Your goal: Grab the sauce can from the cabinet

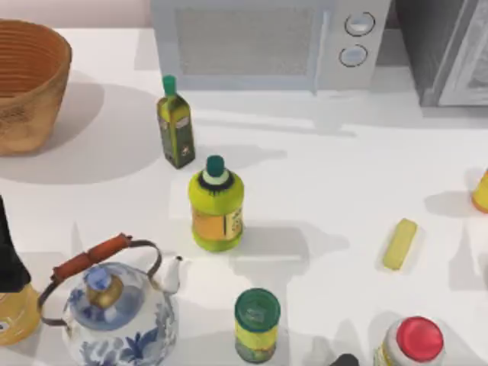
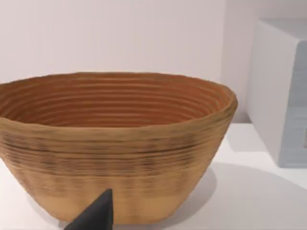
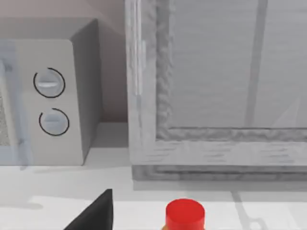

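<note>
The cabinet [image 1: 446,46] stands at the desk's [image 1: 328,175] 1 o'clock corner, its pale framed door [image 3: 225,81] shut; the sauce can cannot be seen. A woven basket [image 1: 27,84] at 10 o'clock holds nothing. Tool states: cannot tell.

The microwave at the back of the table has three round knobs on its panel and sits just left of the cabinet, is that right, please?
Not quite: the microwave has two round knobs, not three, one above the other on its panel, as the top view and the right wrist view both show. It does sit at the back of the table, just left of the cabinet.
</note>
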Action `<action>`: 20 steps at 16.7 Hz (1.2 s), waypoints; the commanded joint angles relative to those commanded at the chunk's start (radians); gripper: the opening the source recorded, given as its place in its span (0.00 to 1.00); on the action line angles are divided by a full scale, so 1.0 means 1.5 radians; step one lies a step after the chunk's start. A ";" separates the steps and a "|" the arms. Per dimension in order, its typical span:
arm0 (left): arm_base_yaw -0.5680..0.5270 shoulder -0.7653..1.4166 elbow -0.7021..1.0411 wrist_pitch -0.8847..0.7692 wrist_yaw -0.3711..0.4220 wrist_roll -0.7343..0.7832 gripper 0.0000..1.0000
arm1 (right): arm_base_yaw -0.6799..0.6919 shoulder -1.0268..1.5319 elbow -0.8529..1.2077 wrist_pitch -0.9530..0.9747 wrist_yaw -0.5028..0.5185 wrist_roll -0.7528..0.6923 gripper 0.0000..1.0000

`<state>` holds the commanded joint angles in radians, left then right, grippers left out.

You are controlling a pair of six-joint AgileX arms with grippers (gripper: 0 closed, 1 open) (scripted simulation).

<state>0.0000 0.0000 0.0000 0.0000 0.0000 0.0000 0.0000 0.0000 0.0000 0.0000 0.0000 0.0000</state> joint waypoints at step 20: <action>0.000 0.000 0.000 0.000 0.000 0.000 1.00 | 0.092 0.674 0.869 -0.216 0.100 0.008 1.00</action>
<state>0.0000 0.0000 0.0000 0.0000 0.0000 0.0000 0.1382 1.0103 1.3028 -0.3235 0.1501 0.0116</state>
